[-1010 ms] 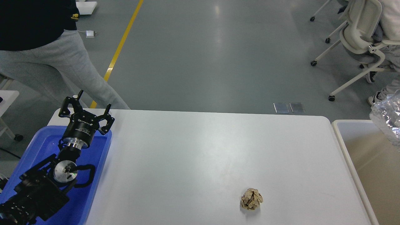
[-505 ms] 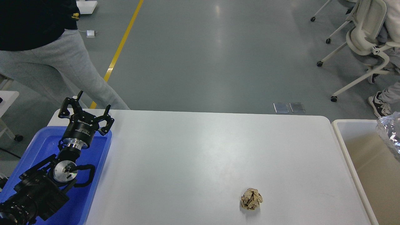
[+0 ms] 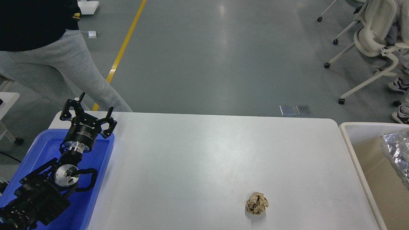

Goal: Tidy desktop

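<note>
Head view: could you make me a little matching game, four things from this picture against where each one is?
Things:
1. crumpled brown paper ball
2. left gripper
3. silver foil
4. white office chair

Places:
A. over the blue tray's far end
B. on the grey floor, far right
C. on the desktop, near edge
D. in the beige bin

Pairs: 1-C, 2-A, 3-D, 4-B

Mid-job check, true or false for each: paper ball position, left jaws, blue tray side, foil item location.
1. The crumpled brown paper ball lies on the white rectangular desktop. True.
2. The left gripper holds the ball. False: its jaws are open and empty above the blue plastic tray.
3. The tray sits at the desktop's right end. False: left end.
4. The crinkled silver foil item is over the white-rimmed beige bin. True.
</note>
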{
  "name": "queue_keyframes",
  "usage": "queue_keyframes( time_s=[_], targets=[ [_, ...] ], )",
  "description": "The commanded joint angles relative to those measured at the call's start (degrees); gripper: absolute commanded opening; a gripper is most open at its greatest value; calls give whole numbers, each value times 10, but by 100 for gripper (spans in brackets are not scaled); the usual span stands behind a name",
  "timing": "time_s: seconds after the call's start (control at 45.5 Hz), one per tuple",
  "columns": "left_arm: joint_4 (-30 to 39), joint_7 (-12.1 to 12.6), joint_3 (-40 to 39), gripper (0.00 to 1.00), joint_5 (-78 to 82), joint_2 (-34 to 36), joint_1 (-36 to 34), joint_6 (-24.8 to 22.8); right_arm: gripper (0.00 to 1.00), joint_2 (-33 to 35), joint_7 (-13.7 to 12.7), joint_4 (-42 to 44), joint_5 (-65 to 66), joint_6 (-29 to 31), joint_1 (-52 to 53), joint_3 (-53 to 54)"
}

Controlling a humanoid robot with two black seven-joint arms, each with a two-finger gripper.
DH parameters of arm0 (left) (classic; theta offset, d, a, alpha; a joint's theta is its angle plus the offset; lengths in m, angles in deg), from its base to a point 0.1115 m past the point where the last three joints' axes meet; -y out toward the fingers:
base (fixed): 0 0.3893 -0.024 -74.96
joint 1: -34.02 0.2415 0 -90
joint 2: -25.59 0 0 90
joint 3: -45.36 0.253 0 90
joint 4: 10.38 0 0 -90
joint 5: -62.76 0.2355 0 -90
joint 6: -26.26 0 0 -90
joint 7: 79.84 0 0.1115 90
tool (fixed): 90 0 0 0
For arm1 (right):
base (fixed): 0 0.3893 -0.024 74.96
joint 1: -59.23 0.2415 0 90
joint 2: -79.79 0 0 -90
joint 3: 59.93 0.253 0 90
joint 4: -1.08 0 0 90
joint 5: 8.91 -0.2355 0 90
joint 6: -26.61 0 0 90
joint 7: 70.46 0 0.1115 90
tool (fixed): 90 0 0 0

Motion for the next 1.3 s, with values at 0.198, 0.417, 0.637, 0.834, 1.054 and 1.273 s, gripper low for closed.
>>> queue_keyframes(
  time_s=[0.198, 0.417, 0.637, 0.834, 1.054, 1.273],
  targets=[
    [0, 0, 0, 100, 0, 0, 0, 0, 34, -28, -19, 25, -3, -34, 1, 29],
    [0, 0, 0, 100, 0, -1, 0, 0, 97, -28, -19, 26, -3, -52, 6, 29],
    [0, 0, 0, 100, 0, 0, 0, 0, 99, -27, -19, 26, -3, -55, 6, 29],
    [0, 0, 0, 100, 0, 0, -1, 0, 99, -17, -19, 27, -2, -54, 11, 27],
    [0, 0, 0, 100, 0, 0, 0, 0, 99, -10, -12, 30, -3, -56, 29, 28],
    [0, 0, 0, 100, 0, 0, 0, 0, 99, 15, -12, 27, -3, -44, 44, 28]
  ],
)
